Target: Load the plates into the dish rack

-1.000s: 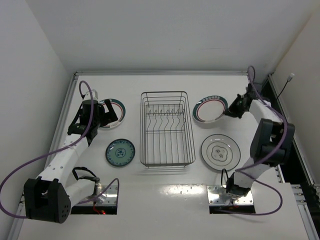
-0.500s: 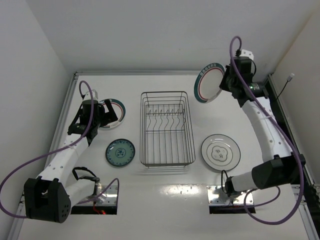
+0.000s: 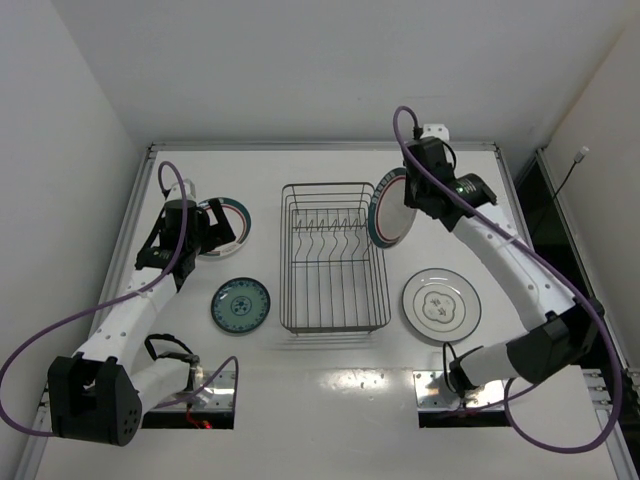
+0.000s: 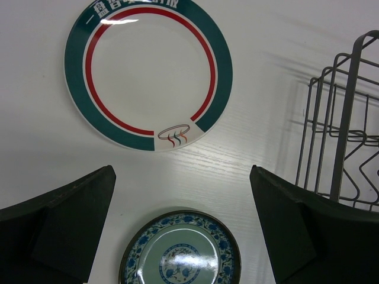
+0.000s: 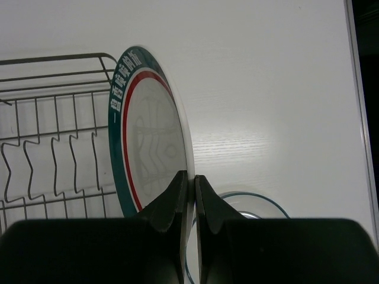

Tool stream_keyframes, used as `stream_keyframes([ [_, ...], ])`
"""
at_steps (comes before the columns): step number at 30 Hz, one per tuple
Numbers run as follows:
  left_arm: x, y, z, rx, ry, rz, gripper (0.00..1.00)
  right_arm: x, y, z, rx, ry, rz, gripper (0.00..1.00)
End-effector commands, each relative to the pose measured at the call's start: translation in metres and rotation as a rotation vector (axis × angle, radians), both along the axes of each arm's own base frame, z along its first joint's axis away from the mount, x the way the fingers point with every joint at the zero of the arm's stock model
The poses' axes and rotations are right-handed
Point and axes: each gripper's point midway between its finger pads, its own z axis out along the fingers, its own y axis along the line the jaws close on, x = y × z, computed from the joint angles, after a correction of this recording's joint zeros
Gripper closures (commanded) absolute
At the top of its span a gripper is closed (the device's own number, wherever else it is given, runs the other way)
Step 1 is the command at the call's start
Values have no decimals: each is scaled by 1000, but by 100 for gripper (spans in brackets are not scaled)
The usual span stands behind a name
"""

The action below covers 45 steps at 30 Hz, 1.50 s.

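Right wrist view: right end effector is clenched on the rim of one banded plate. The plate stands on edge, face turned left toward the dish rack. From overhead it hangs right at the rack's far right corner, overlapping the right rim, and looks lifted off the surface.

Key relation: the rack lies directly left of the held plate. The tine row runs left-right across the rack's far half, so the slots run near-far. The plate's plane already runs roughly near-far, so I judge the next move to be a short shift left and then down, with little re-orienting. Risk is the rim catching the rack wall on the way in.

Left end effector is released, jaws wide, holding nothing. It hovers over the second banded plate, with the teal plate just nearer. Pale grey plate lies flat, right of the rack. Nothing is in the rack yet.
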Motion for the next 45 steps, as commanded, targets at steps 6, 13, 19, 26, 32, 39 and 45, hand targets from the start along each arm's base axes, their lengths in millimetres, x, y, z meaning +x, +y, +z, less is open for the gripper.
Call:
stream_keyframes([
  [6,9,-1,22,0,-59,0,4,-2,29,7,-71,-53,29,100],
  [13,9,-1,22,0,-59,0,4,-6,71,-5,-173,-17,71,100],
  [19,9,-1,22,0,-59,0,4,-10,92,-21,-198,36,114,93],
  [26,9,-1,22,0,-59,0,4,-24,83,11,-56,-26,148,77],
  [32,8,-1,25,-1,-68,0,4,-54,-6,-24,-1,59,-13,65],
  [39,8,-1,28,-2,-78,0,4,-117,-96,-145,275,368,-233,63],
  [45,8,-1,28,-2,-78,0,4,-133,-137,-169,325,425,-463,24],
])
